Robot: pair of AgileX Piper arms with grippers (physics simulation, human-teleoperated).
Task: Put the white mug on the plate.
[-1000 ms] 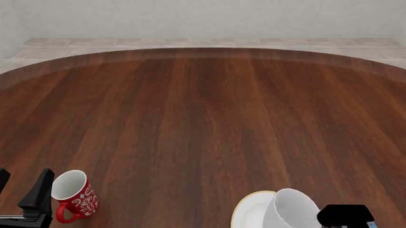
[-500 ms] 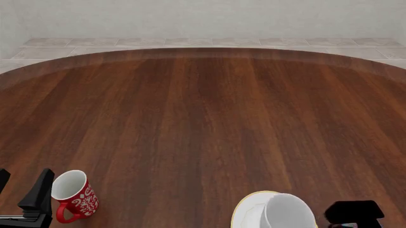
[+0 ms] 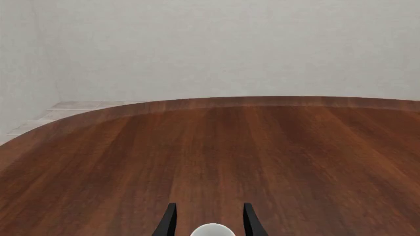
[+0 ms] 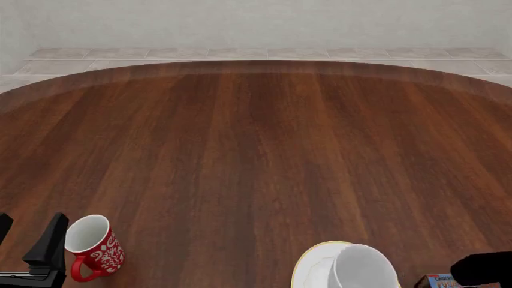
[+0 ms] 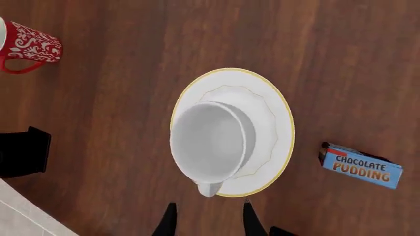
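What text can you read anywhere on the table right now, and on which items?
"CHOCOLATE PUDDING": on the blue box lying on the table beside the plate, clear in the right wrist view.
White lettering on the red mug: ornate, not readable in any view.
The white mug and plate carry no text.

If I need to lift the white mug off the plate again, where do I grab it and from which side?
Grip the white mug across its rim wall from above. It stands upright on the plate with its mouth open to the right gripper, whose open fingers hang just past the handle. The handle is small and low, so probably the harder hold.
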